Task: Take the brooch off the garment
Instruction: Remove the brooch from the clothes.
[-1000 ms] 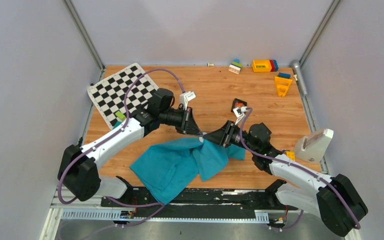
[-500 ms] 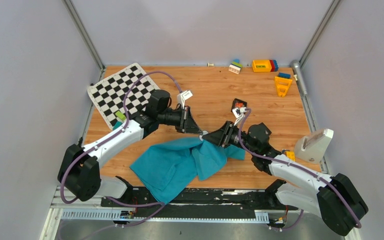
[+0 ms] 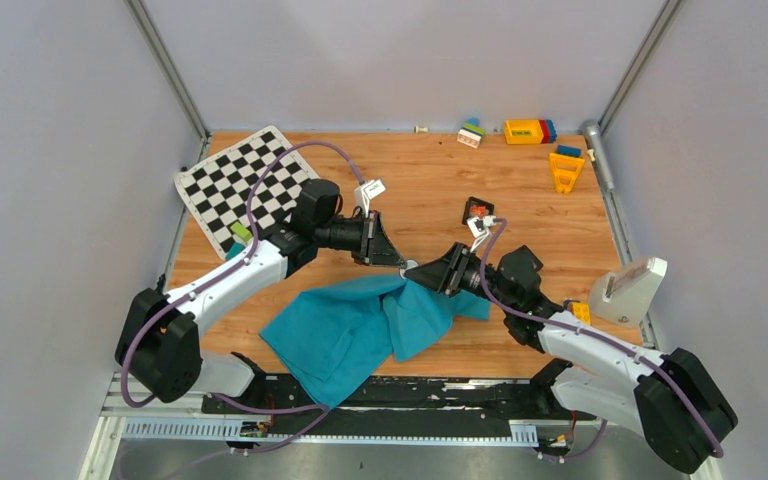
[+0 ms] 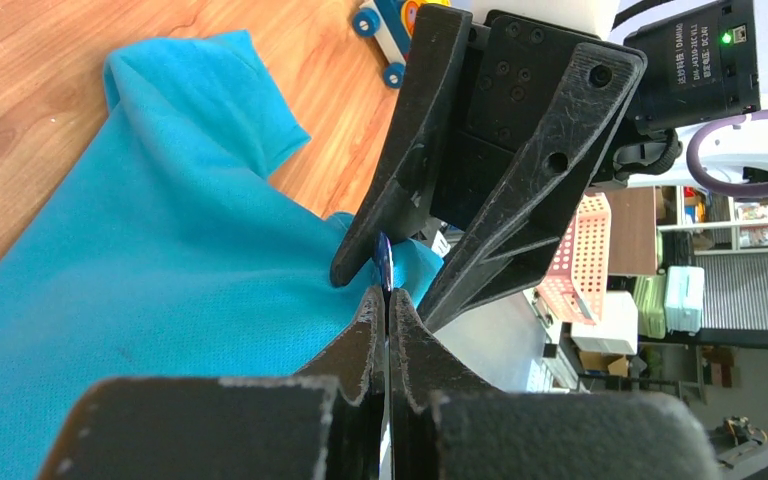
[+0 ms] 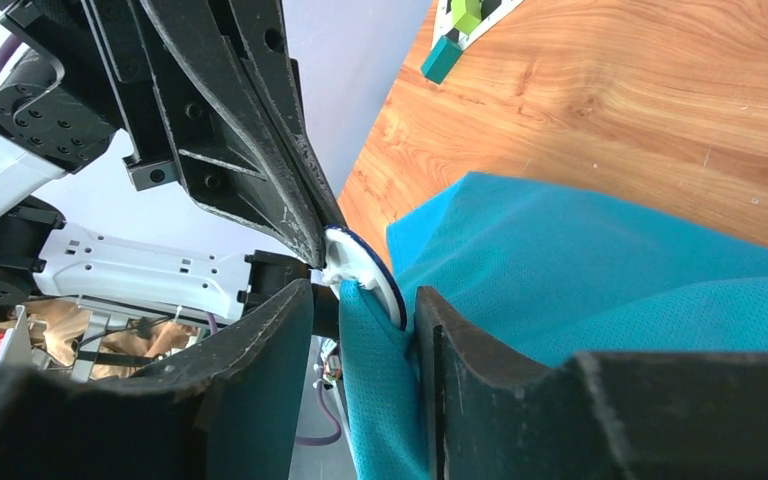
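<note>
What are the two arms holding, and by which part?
The left fingers pinch the brooch by its rim; the right fingers are part open around the garment fabric beside it.

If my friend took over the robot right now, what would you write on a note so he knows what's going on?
Left gripper: shut on the brooch, pinching its rim.
Right gripper: part open around the garment, with a bunch of cloth between its fingers right beside the brooch. The rest of the garment lies on the table.
Done: the left grip is set.
Left: the brooch sits against the cloth and is not free yet, so the two probably need pulling apart.
</note>
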You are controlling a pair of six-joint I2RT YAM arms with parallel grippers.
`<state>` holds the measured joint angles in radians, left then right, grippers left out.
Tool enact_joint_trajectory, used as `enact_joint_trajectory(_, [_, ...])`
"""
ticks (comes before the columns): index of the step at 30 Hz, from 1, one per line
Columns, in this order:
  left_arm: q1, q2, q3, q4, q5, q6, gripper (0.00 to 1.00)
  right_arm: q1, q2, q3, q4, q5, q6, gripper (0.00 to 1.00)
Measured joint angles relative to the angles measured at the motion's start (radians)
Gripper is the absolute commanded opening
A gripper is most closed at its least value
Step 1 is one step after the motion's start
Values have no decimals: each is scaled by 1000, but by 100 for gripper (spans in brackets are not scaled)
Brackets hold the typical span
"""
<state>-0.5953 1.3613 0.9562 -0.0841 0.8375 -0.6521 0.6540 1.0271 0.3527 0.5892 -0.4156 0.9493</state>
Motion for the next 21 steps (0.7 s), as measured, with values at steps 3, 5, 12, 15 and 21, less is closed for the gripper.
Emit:
enact_joint_trajectory(3, [0, -3, -2, 1, 1, 0, 0, 0, -11, -10, 7, 3, 7, 34])
enact_joint_trajectory(5, [0, -6, -7, 5, 3, -1, 0, 0, -18, -14, 7, 7, 13, 31])
enact_joint_trajectory(12, [0, -14, -13, 14, 10, -1, 0, 0, -18, -14, 7, 22, 27, 28])
enact_joint_trajectory(15, [1, -15, -18, 14, 8, 0, 0, 0, -4, -14, 11, 21, 35, 31])
enact_joint_trajectory(21, [2, -16, -28, 13, 5, 2, 0, 0, 21, -14, 16, 17, 53, 35])
